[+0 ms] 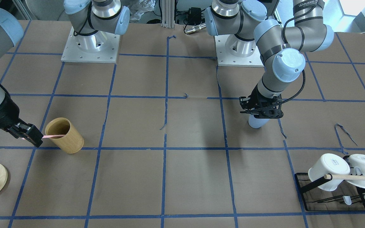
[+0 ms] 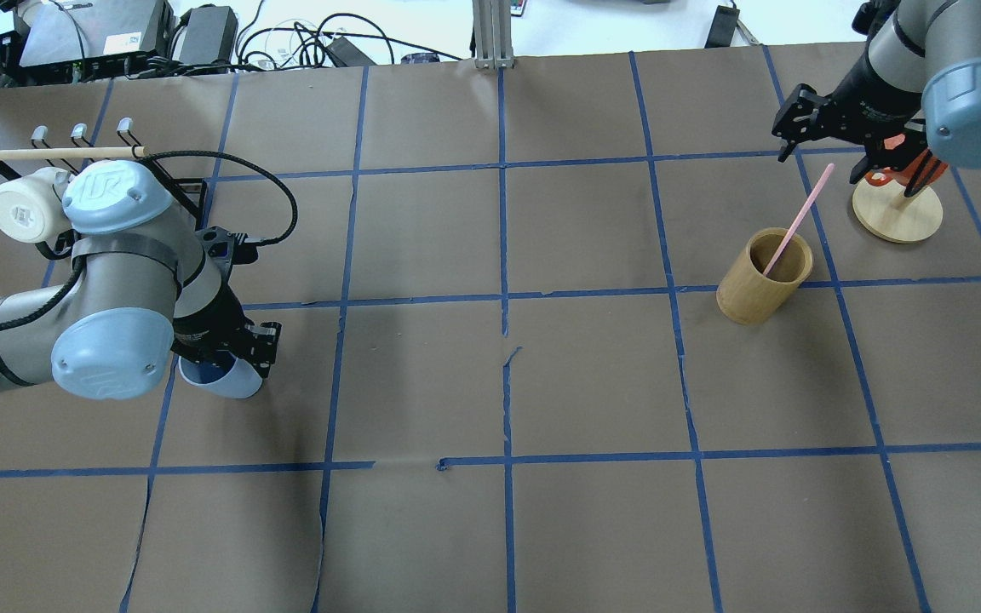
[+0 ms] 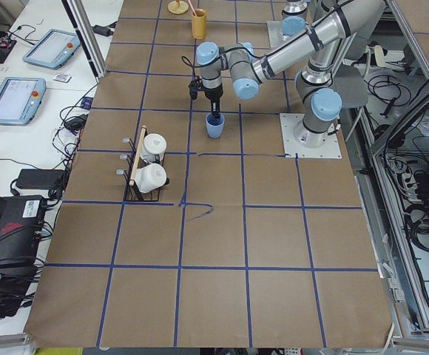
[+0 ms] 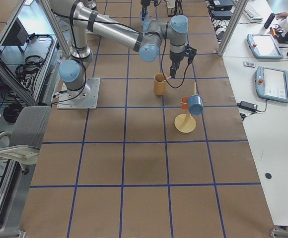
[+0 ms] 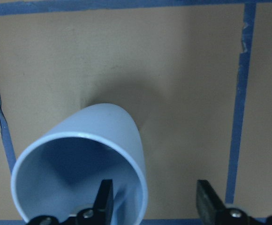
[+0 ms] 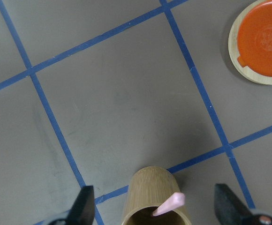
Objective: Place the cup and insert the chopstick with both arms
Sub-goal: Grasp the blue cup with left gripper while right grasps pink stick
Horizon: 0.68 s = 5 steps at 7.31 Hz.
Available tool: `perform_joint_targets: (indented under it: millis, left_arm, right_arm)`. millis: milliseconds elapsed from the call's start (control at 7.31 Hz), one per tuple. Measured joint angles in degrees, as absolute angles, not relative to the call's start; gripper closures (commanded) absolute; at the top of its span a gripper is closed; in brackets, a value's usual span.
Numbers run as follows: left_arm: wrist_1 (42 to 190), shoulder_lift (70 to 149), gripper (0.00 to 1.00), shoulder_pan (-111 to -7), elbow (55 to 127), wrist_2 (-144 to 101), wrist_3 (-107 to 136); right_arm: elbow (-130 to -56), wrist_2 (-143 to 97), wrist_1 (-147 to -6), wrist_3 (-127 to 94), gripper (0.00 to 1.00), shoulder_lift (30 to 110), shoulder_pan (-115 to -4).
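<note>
Left gripper (image 5: pixel 155 187) open: one finger inside blue cup (image 5: pixel 110 126), other outside, wall unclamped. Cup stood upright on left side of table (image 2: pixel 499 528). Right gripper (image 6: pixel 153 190) open above bamboo holder (image 2: pixel 754 294), right side; pink chopstick (image 2: pixel 800 220) leaned inside. Best move, judged: both close, left on cup wall, right on chopstick.

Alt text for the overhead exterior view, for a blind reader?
A pink chopstick leans in a bamboo holder at right, with the right gripper by its top end, jaws open. At left, the left gripper straddles the rim of a light blue cup, jaws open.
</note>
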<state>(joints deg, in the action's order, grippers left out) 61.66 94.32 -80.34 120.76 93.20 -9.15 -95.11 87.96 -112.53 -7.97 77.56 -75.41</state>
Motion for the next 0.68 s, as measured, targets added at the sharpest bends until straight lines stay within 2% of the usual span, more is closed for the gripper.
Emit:
perform_joint_targets:
  millis: [137, 274, 411, 684]
  left_arm:
    - [60.73, 94.42, 1.0, -80.33, 119.87, 93.01, -7.17]
    - [60.12, 94.65, 1.0, -80.47, 118.35, 92.58, -3.79]
    - [59.94, 95.19, 1.0, -81.0, 115.94, 91.44, 0.44]
    - [60.03, 97.59, 1.0, -84.43, 110.33, 88.02, 9.43]
  right_arm:
    - [-95.41, 88.17, -111.4, -7.66, 0.61, 77.58, -75.33]
    - [-95.59, 88.31, -110.93, -7.54, 0.72, 77.66, -75.23]
    - [-95.67, 88.56, -110.85, -7.33, 0.76, 77.77, -75.07]
    - [-95.71, 89.08, -110.96, -6.71, 0.78, 77.88, -74.92]
